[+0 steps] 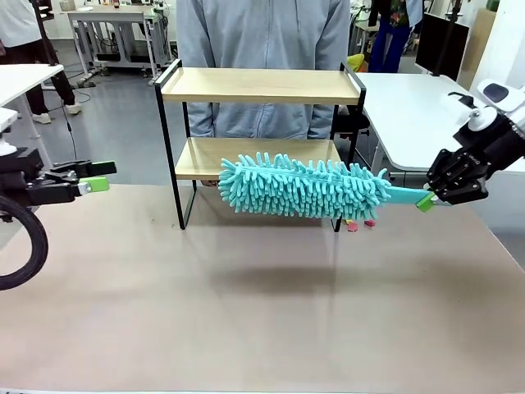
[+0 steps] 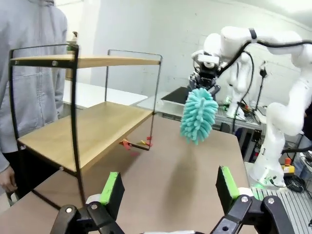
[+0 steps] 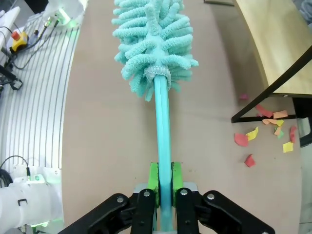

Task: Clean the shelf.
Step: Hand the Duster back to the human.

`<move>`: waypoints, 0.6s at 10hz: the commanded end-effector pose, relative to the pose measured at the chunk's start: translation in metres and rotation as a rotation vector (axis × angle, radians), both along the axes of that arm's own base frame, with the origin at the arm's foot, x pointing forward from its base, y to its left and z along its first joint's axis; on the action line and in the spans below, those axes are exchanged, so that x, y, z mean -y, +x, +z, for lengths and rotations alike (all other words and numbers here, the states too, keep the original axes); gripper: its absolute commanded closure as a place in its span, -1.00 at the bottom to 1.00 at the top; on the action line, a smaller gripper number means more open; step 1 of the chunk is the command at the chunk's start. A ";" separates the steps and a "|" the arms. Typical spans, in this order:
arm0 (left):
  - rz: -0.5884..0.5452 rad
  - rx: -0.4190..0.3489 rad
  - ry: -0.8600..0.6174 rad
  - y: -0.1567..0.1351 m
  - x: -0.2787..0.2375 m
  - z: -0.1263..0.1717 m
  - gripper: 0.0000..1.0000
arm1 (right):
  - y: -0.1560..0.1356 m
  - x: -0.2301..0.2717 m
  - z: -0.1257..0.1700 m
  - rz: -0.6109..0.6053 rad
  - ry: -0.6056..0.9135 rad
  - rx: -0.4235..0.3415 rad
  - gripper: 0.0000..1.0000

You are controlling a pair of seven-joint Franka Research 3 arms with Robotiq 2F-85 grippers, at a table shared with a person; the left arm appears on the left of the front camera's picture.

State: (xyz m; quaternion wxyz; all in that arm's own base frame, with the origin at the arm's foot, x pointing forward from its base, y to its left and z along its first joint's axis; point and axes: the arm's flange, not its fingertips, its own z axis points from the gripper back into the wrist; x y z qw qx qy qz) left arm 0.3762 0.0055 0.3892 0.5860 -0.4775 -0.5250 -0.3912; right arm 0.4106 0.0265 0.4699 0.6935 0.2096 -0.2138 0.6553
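Note:
The shelf (image 1: 261, 85) is a two-tier rack of light wooden boards in a thin black frame, standing at the table's far middle, in front of a person in a grey top. My right gripper (image 1: 427, 199) is shut on the handle of a teal fluffy duster (image 1: 299, 186), held level in the air in front of the lower board (image 1: 205, 158). The right wrist view shows the green pads (image 3: 154, 178) clamping the duster handle (image 3: 163, 126). My left gripper (image 1: 97, 179) hovers open at the left, away from the shelf (image 2: 87, 131). The duster (image 2: 198, 114) also hangs beyond it.
Small red, orange and yellow paper scraps (image 3: 265, 131) lie on the brown table near the shelf's right front leg (image 1: 336, 222); also scraps (image 2: 134, 144). White tables (image 1: 410, 107) stand behind. The near half of the table (image 1: 262, 328) is bare.

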 end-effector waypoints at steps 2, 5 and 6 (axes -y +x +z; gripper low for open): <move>-0.155 0.102 0.046 0.013 0.049 -0.004 -1.00 | -0.001 0.000 -0.001 0.004 0.021 0.005 0.74; -0.290 0.060 -0.008 0.035 0.081 -0.010 -1.00 | -0.001 0.000 -0.001 0.004 0.021 0.005 0.74; -0.299 0.060 -0.009 0.040 0.092 -0.009 -1.00 | -0.001 0.000 -0.001 0.004 0.021 0.005 0.74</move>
